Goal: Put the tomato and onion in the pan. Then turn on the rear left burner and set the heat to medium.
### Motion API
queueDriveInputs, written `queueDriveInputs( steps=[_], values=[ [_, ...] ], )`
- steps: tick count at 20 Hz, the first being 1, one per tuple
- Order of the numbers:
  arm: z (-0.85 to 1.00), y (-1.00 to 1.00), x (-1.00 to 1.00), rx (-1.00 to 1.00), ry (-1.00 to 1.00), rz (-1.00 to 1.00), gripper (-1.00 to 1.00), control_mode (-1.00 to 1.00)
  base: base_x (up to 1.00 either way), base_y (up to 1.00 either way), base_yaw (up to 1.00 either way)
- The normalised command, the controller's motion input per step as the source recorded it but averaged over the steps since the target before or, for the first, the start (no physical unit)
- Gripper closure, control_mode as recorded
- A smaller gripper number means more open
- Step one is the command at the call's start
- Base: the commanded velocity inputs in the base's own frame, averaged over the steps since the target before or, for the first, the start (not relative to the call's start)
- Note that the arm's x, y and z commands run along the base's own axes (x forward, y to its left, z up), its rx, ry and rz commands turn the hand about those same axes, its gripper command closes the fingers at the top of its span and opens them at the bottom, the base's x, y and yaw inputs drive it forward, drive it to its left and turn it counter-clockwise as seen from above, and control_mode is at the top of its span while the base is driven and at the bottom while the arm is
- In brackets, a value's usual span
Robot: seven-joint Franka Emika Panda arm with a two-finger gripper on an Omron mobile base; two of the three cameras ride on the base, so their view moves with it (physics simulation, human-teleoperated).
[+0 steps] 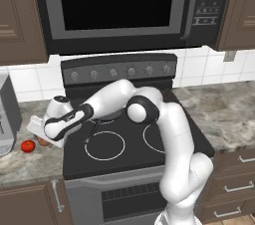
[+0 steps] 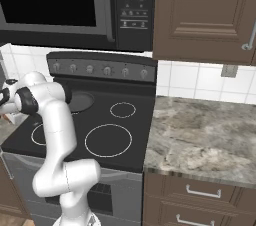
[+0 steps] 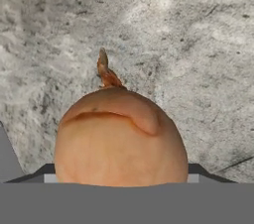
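Note:
The onion (image 3: pixel 120 139), tan-orange with a dry stem tip, sits between my gripper's (image 3: pixel 121 174) two dark fingertips (image 3: pixel 45 172), which press on its two sides. It rests on the grey stone counter (image 3: pixel 188 44). From the left base view, my gripper (image 1: pixel 43 138) reaches down left of the stove over the onion (image 1: pixel 45 142). The red tomato (image 1: pixel 28 145) lies just left of it. The black pan (image 2: pixel 80 102) sits at the stove's rear left, its thin handle (image 1: pixel 91 133) pointing forward. The rear left burner is hidden under the pan.
A grey appliance (image 1: pixel 7 119) stands at the counter's far left, close to the tomato. Stove knobs (image 1: pixel 112 72) line the back panel under the microwave (image 1: pixel 114 5). Two large front rings (image 1: pixel 104 145) mark the black glass. More stone counter (image 2: pixel 200 130) lies right of the stove.

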Motion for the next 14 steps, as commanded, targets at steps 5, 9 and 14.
queueDriveInputs(
  steps=[5, 9, 14],
  values=[
    [-0.16, -0.17, 0.1, 0.0, -0.02, 0.01, 1.0, -1.0, 0.0, 0.0, 0.0],
    [0.28, -0.04, -0.09, -0.02, -0.23, 0.03, 1.0, -1.0, 0.0, 0.0, 0.0],
    [0.89, -0.02, -0.22, -0.05, -0.35, 0.04, 1.0, -1.0, 0.0, 0.0, 0.0]
  ],
)
